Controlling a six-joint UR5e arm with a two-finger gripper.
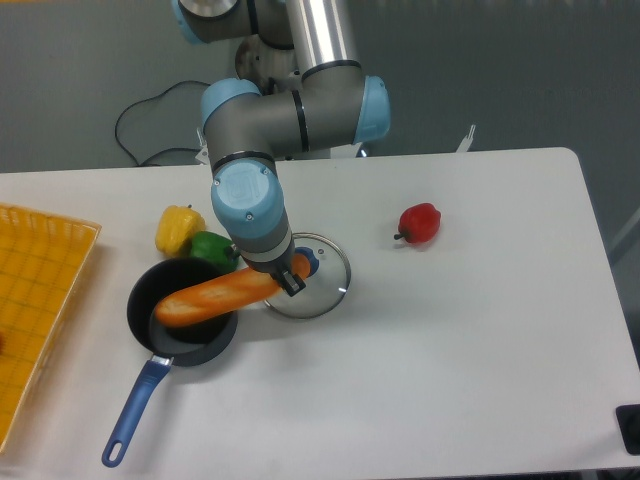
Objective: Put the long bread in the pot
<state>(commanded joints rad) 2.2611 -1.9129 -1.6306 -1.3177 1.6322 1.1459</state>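
Note:
The long bread (215,298), glossy orange-brown, lies slanted across the black pot (152,288). Its left end sits over the pot's inside and its right end sticks out past the rim toward the glass lid. My gripper (284,274) is at that right end, its fingers mostly hidden under the wrist. The bread's tip shows between the black fingers, so the gripper looks shut on it. The pot's blue handle (133,410) points toward the front left.
A round glass lid with a blue knob (320,275) lies just right of the pot. A yellow pepper (177,228) and a green pepper (208,247) sit behind the pot. A red pepper (420,222) lies to the right. An orange tray (35,300) is at the left edge.

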